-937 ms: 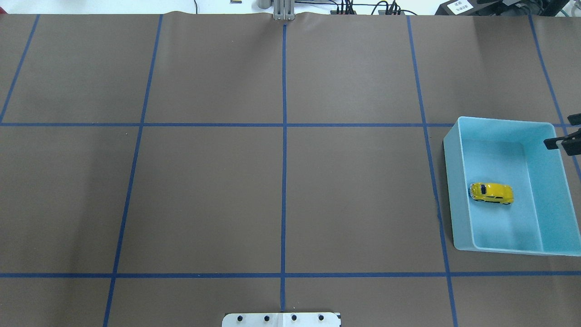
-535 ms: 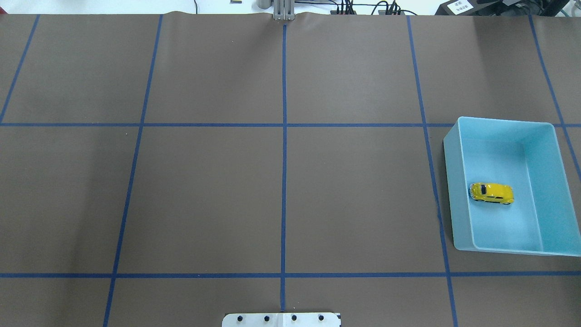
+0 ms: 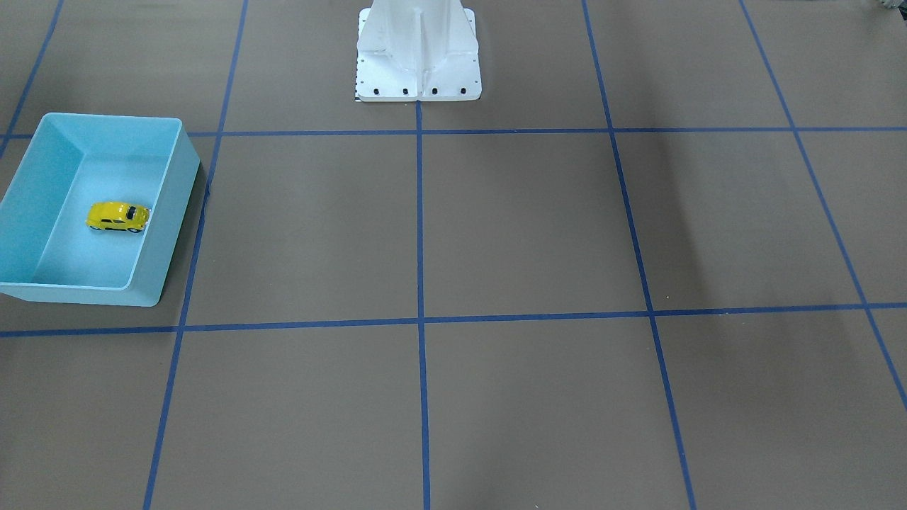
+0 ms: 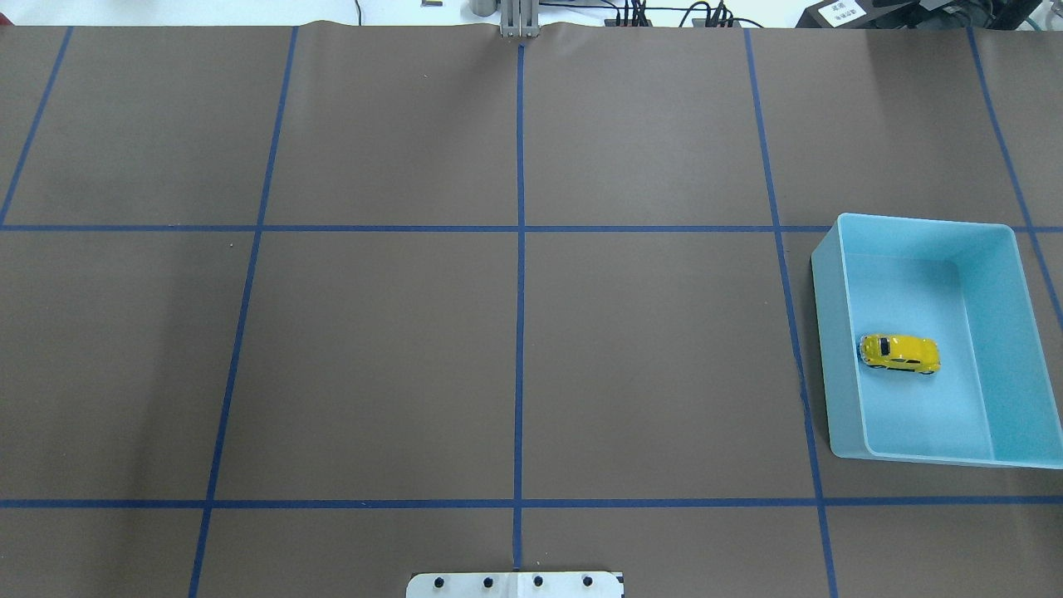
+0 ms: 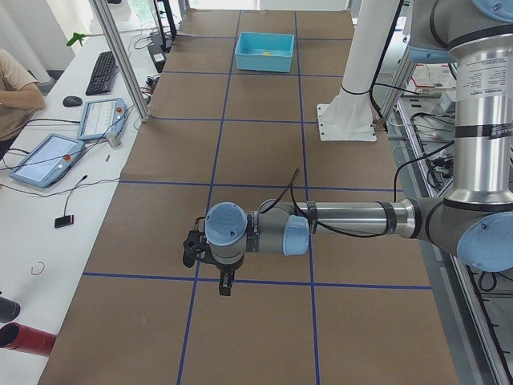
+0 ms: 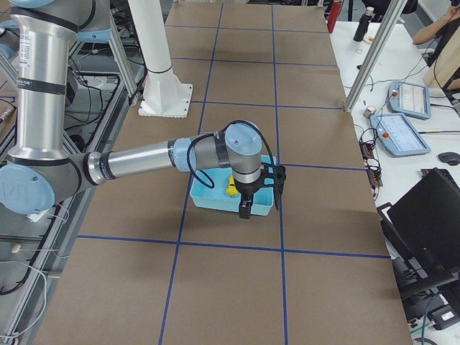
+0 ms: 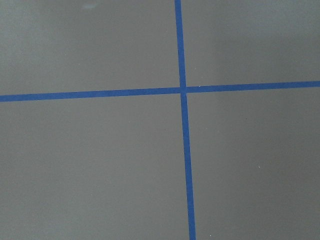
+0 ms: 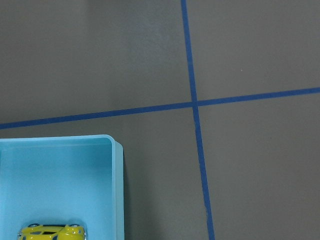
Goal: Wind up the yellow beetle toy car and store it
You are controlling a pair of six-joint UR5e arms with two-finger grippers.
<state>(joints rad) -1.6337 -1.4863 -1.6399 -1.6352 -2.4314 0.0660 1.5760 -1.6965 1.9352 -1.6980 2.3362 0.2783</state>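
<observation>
In the front-facing view the yellow beetle toy car [image 3: 118, 217] stands on its wheels on the floor of the blue bin [image 3: 175, 185], close to the bin's wall on the table's inner side; the bin sits on the brown table [image 3: 531, 227] on the robot's right side, well apart from the white robot base [image 3: 418, 49]; no arm shows here.

The overhead view agrees: the car lies inside the bin, roughly midway along its length, and neither arm enters the picture.

From the table's left end, the left gripper [image 5: 212, 273] hangs over bare table near a crossing of blue tape lines, far from the bin; how far open it is I cannot tell from this view.

From the right end, the right gripper [image 6: 260, 198] hangs above the bin's near side, with the car showing yellow behind it; its opening I likewise cannot tell; since the car rests in the bin, neither gripper has hold of it.

The left wrist camera sees only table and tape.

The right wrist camera sees a corner of the bin with the car at the picture's lower edge.

As a judgement, the storing looks done; whether the car was wound the pictures cannot show; little seems left beyond clearing the arms.
</observation>
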